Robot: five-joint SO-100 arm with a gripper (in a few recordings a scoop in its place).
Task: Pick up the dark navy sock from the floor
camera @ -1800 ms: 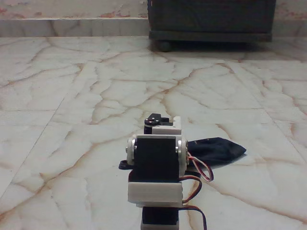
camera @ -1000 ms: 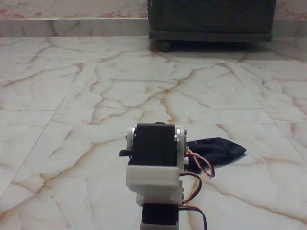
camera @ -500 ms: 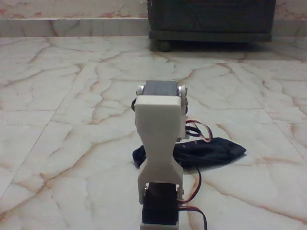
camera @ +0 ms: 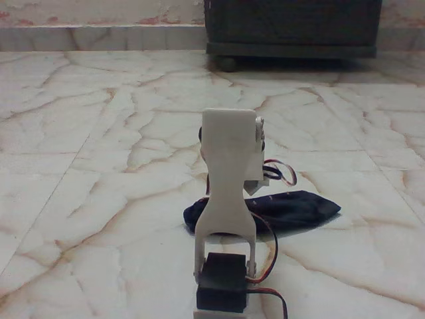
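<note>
The dark navy sock [camera: 292, 209] lies flat on the floor [camera: 99, 173], stretching from behind the arm out to the right. My white arm link [camera: 228, 179] rises in the centre of the fixed view, seen from behind, and covers the sock's middle. The gripper reaches forward and down beyond the link and is mostly hidden by it, so its fingers and their state cannot be made out. Red and black wires [camera: 275, 174] loop out on the arm's right side.
A dark cabinet on small round feet [camera: 292, 30] stands at the back against a low marble step [camera: 99, 36]. Open marble tiles spread to the left and right of the arm.
The arm has unfolded: the black servo block that faced the camera swung up and forward, the white link now stands upright, and more of the sock shows on the left of the arm.
</note>
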